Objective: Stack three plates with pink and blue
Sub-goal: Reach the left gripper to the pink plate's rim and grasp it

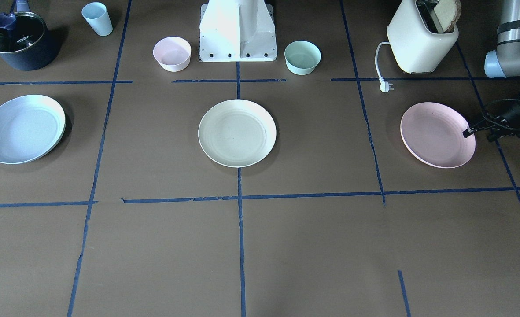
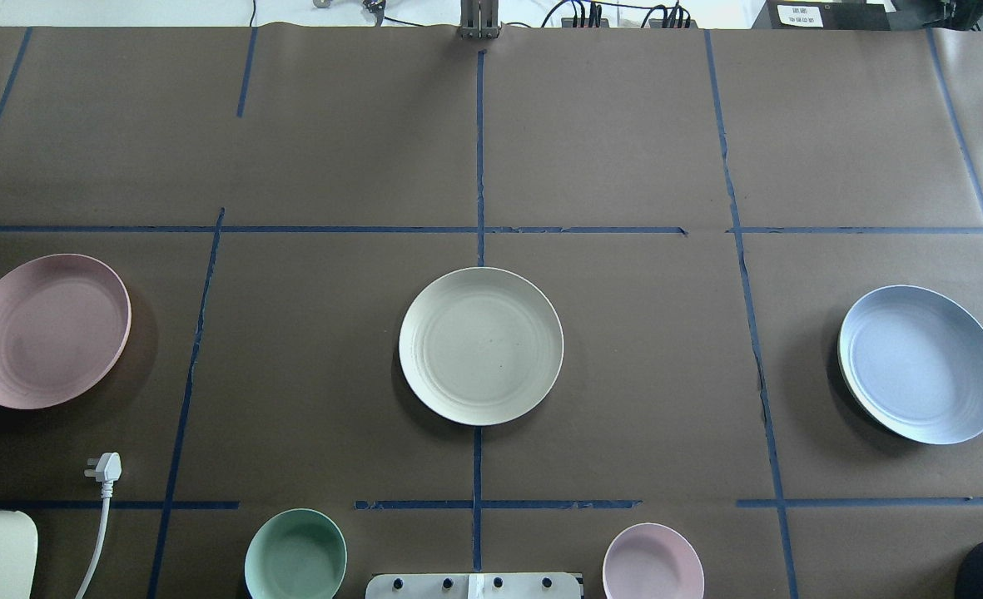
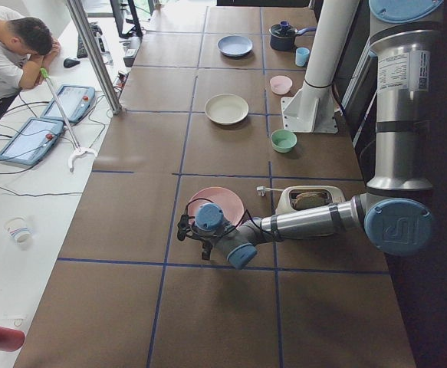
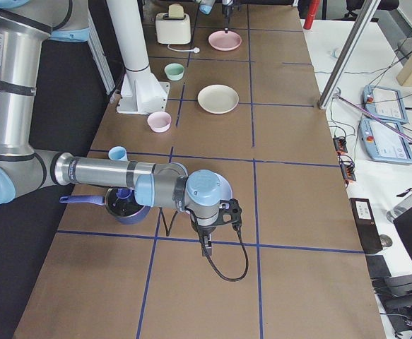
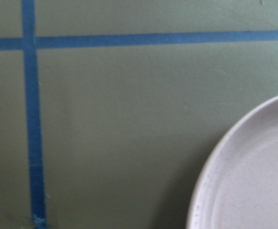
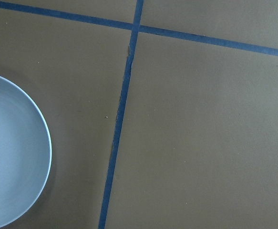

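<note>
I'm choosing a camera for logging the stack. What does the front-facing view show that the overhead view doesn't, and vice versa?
Front-facing only: the cup and the bread in the toaster. Overhead only: cables past the table's far edge. Both: the pink plate, cream plate, blue plate, pink bowl, mint bowl and plug.
</note>
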